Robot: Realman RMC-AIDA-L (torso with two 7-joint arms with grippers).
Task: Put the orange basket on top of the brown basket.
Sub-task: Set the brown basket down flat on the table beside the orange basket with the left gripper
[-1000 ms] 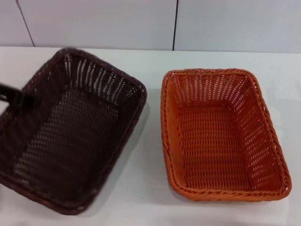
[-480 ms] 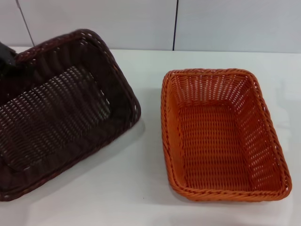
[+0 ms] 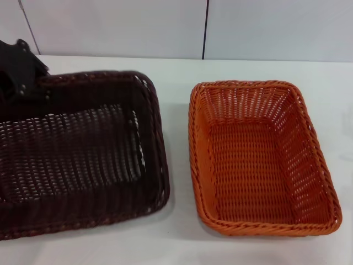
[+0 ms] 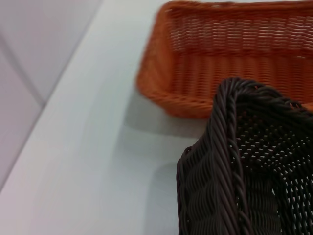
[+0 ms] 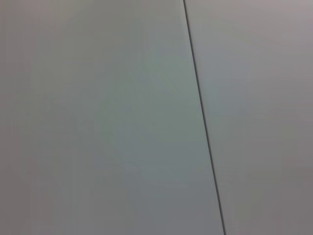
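Observation:
The brown basket [image 3: 83, 154] is at the left of the head view, held off the table and tilted, with its long side running left to right. My left gripper [image 3: 34, 81] grips its far left rim and is shut on it. The basket's braided rim also shows close up in the left wrist view [image 4: 230, 147]. The orange basket [image 3: 259, 157] stands flat on the white table [image 3: 176, 72] at the right, a small gap away from the brown one. It also shows in the left wrist view [image 4: 234, 49]. My right gripper is out of view.
A pale panelled wall with a dark vertical seam [image 3: 205, 27] runs behind the table. The right wrist view shows only that wall and seam [image 5: 203, 122]. Bare table lies in front of and behind the baskets.
The brown basket has been lifted and swung round from a diagonal lie to lengthwise left-right. My left gripper has moved up and back. The orange basket has not moved.

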